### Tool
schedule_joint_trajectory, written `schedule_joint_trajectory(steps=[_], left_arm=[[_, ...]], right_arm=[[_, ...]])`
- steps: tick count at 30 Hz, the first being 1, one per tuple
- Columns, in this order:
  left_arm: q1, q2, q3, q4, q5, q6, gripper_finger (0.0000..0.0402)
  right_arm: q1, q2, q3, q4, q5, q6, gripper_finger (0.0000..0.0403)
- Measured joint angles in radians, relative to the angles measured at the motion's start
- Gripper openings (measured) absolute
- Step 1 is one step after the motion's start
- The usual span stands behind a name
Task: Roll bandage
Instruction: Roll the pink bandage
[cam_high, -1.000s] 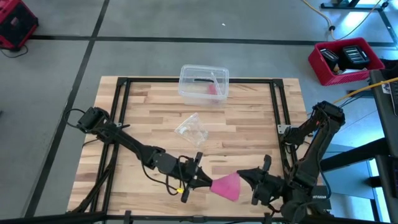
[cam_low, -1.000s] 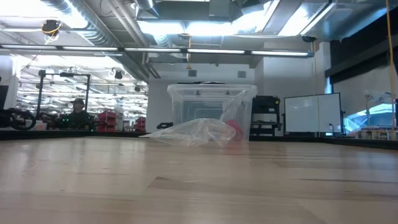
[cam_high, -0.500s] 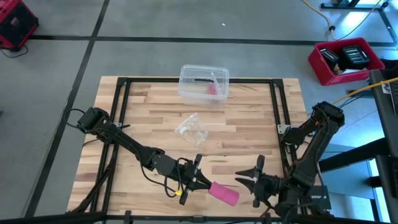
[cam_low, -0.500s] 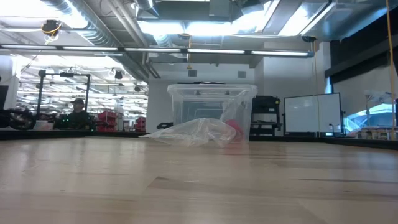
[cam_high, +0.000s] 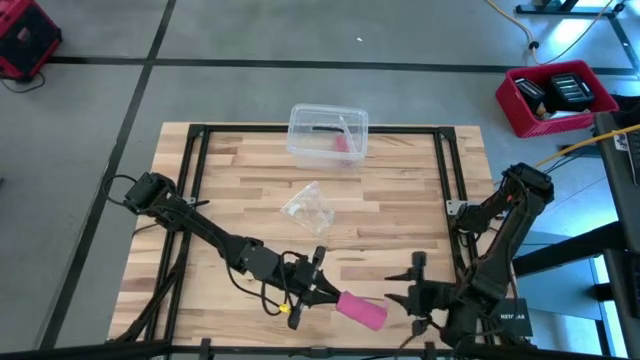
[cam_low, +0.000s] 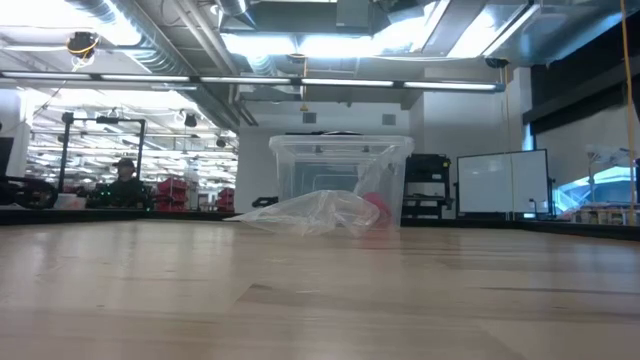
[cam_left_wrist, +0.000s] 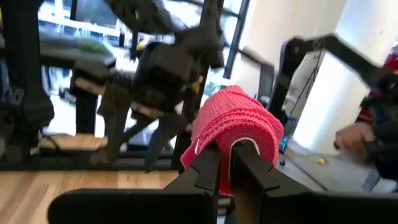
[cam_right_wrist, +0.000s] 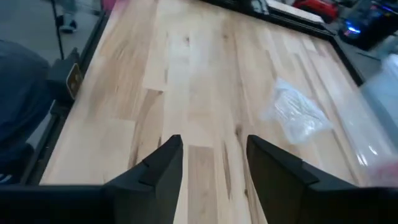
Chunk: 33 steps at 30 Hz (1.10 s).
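Wooden table (cam_high: 400, 210): left pincer (cam_high: 327, 293) pinches rolled pink bandage (cam_high: 362, 309).

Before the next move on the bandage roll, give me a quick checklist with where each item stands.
1. Left gripper clamped on the bandage: ok, fingers shut on the pink roll's end in the left wrist view.
2. Right gripper clear of the bandage: ok, open, empty, with a gap to the roll.
3. Bandage wound up: ok, a compact cylinder from above; whether its tail is loose, cannot tell.
4. Plastic wrapper out of the way: ok, mid-table, apart from both grippers.
5. Clear box out of the way: ok, at the far edge.
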Motion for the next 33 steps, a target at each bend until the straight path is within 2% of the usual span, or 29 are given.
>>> schedule_joint_trajectory(steps=[3,7,10,14,23,26,33], left_arm=[[0.0,-0.005,0.0,0.061,-0.02,0.024,0.0021],[0.003,-0.016,0.0,0.165,-0.114,0.069,0.0021],[0.009,-0.019,0.0,0.226,-0.169,0.08,0.0021],[0.017,-0.019,0.0,0.279,-0.176,0.08,0.0021],[0.021,-0.019,0.0,0.281,-0.176,0.106,0.0021],[0.021,-0.019,0.0,0.281,-0.176,0.105,0.0021],[0.021,-0.019,0.0,0.279,-0.173,0.102,0.0021]], right_arm=[[0.049,0.0,0.0,-0.043,0.097,0.099,0.0181],[0.124,0.0,0.0,-0.053,0.365,0.187,0.0182],[0.13,-0.003,0.0,-0.054,0.473,0.242,0.0182],[0.093,-0.037,0.024,-0.053,0.475,0.205,0.0182],[0.038,-0.119,0.041,-0.037,0.459,-0.003,0.0182],[0.016,-0.119,0.041,0.061,0.427,-0.103,0.0182],[-0.064,-0.119,0.041,0.374,0.322,-0.449,0.0182]])
